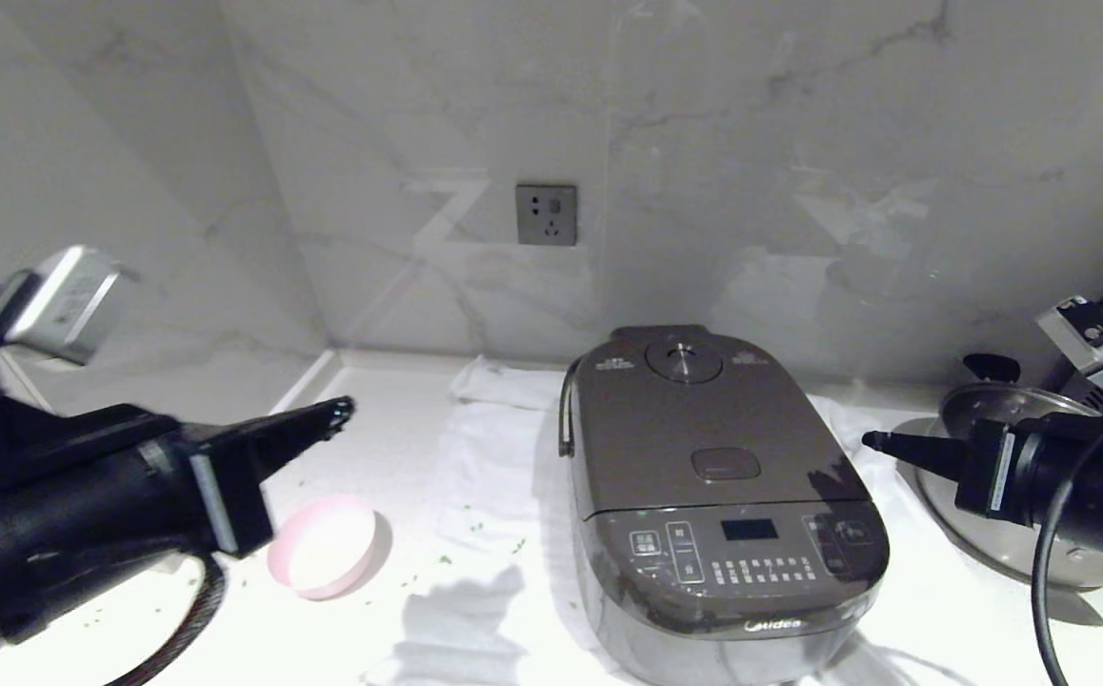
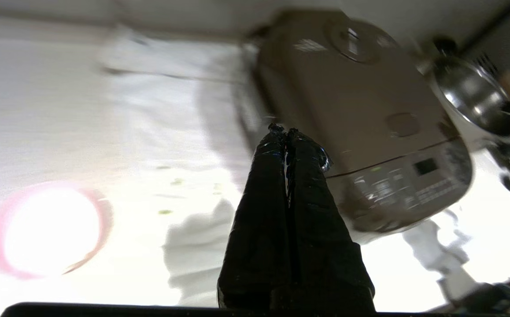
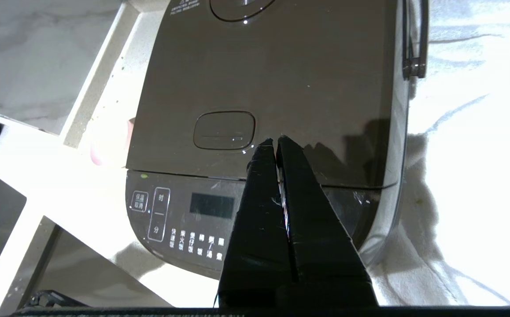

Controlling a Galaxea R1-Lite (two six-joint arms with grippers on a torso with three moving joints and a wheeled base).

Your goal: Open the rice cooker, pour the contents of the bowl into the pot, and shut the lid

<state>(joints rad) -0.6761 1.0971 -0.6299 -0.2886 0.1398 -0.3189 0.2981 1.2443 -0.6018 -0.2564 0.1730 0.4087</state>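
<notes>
The dark brown rice cooker (image 1: 718, 514) stands on a white cloth in the middle of the counter, its lid (image 1: 694, 433) down, so the pot is hidden. To its left the pink bowl (image 1: 325, 547) sits on the counter with a plain white inside; none of the contents show in it. My left gripper (image 1: 340, 412) is shut and empty, raised above the counter left of the cooker and behind the bowl. My right gripper (image 1: 871, 440) is shut and empty, just off the cooker's right side. In the right wrist view its tips (image 3: 275, 140) point near the oval release button (image 3: 224, 130).
A few small green bits (image 1: 475, 534) lie scattered on the white cloth (image 1: 485, 476) and the counter around the bowl. A shiny steel pan with a lid (image 1: 1009, 419) stands at the right behind my right arm. The marble wall with a socket (image 1: 546, 214) closes the back.
</notes>
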